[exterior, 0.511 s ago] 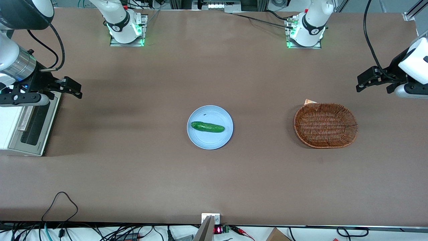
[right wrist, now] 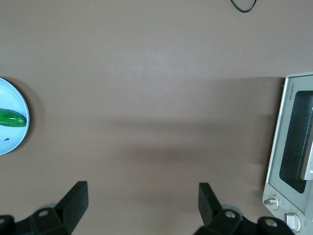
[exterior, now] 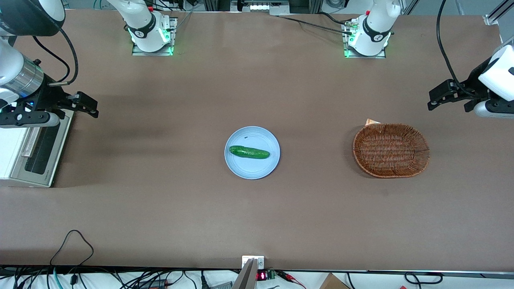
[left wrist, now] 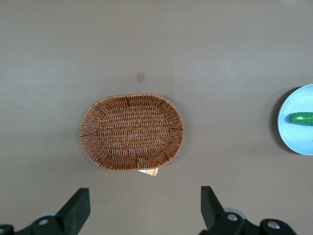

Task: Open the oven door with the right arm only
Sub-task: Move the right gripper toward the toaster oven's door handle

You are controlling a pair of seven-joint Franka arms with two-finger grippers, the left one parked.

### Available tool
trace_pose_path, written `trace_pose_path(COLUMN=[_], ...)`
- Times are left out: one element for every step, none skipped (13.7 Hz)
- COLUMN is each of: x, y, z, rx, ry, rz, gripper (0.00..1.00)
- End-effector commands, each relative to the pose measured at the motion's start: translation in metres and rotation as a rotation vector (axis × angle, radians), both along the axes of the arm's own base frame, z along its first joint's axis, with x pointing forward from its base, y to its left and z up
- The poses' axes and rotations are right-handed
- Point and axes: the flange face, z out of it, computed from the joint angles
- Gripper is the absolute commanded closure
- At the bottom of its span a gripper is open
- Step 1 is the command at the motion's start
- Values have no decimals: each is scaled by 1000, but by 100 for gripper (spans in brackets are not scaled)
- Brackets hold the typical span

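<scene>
A: Sitting shut at the left edge of the front frame, the oven door [exterior: 39,150] lies flush on the oven [exterior: 10,154], its handle [exterior: 29,141] untouched.

B: So nothing is done yet?

A: As far as I can judge, no. The door shows closed in the wrist view as well [right wrist: 293,152], knobs [right wrist: 270,201] next to it.

B: And the gripper [exterior: 85,105]?

A: At upper left of the front frame, held above the surface [exterior: 257,216] just off the oven's upper corner. The jaws stand wide apart with only bare brown between them [right wrist: 142,200]; they hold nothing.

B: What's left, then?

A: All of it, I'd say: reach the handle, take hold, swing the door down.

B: Anything else about?

A: A blue plate [exterior: 252,168] with a cucumber [exterior: 249,152] mid-frame, and a wicker basket [exterior: 390,150] at right. Both well apart from the oven.
</scene>
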Motion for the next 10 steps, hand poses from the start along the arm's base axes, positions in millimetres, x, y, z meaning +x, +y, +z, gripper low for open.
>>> trace_pose_path(x=[1,1,1,1,2,2,2,2,2,2], y=[0,0,0,-1,-6,-10,-9,-8,-8,-10], z=[3,3,3,4,3,3,5,4,3,3], rx=[-1,-1,-1,-1,3,5,19,31,41,67], ry=[21,23,23,21,23,25,23,26,28,30], rz=[-7,-9,-9,-6,-2,-10,-21,-24,-28,-39], gripper=[0,1,5,17,32,46,58,68,72,82])
